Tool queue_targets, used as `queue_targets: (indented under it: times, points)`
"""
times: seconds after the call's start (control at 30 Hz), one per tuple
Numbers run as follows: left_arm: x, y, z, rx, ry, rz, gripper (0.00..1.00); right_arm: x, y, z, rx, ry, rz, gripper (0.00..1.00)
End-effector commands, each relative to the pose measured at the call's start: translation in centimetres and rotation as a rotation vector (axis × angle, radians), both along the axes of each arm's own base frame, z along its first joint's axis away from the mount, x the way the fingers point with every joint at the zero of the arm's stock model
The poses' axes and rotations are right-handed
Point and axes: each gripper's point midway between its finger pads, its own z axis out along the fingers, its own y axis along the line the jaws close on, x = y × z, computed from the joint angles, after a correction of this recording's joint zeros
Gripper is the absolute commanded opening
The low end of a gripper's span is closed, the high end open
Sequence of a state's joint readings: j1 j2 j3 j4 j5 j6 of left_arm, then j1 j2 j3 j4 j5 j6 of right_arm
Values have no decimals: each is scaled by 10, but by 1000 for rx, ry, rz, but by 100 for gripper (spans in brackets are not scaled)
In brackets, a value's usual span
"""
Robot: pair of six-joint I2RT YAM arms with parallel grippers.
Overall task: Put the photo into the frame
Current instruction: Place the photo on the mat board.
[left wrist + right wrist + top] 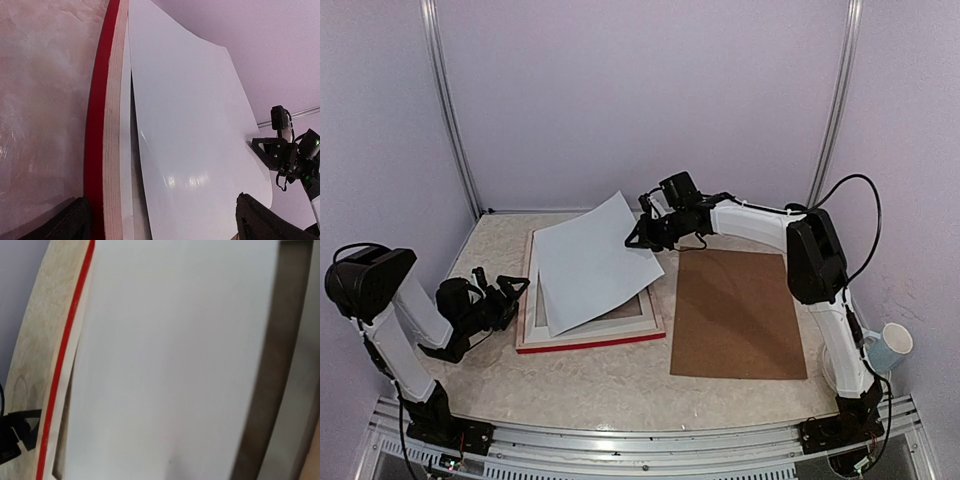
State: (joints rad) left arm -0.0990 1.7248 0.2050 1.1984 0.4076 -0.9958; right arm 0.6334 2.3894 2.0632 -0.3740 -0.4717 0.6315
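Observation:
The frame [590, 343] lies flat at the left-middle of the table, red outer edge and pale wood back showing [97, 125] [65, 365]. A large white sheet [590, 260] slants above it, low at the left and raised at the right. Its visible side is plain [200, 125] [175, 365], so I cannot tell whether it is the photo face down. My right gripper [638, 238] is shut on the sheet's raised right edge. My left gripper [510, 290] stands open beside the frame's left rim, nothing between its fingers [167, 225].
A brown hardboard panel [738, 312] lies flat just right of the frame. A white cup [890, 347] sits by the right arm's base at the table's right edge. Walls close in the back and both sides.

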Motion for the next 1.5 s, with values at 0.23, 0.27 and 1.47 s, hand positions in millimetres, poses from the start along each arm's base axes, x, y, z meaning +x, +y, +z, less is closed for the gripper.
queue_targets:
  times: [0.23,0.27,1.47]
  points:
    - [-14,-5,-35,9,146,-17,99,-17,14,-16,-19,41,45,19]
    - [-14,-5,-35,8,147,-16,99,-18,13,-16,-23,44,45,19]
    - [-18,-6,-38,2,150,-16,99,-53,15,-17,207,265,214,37]
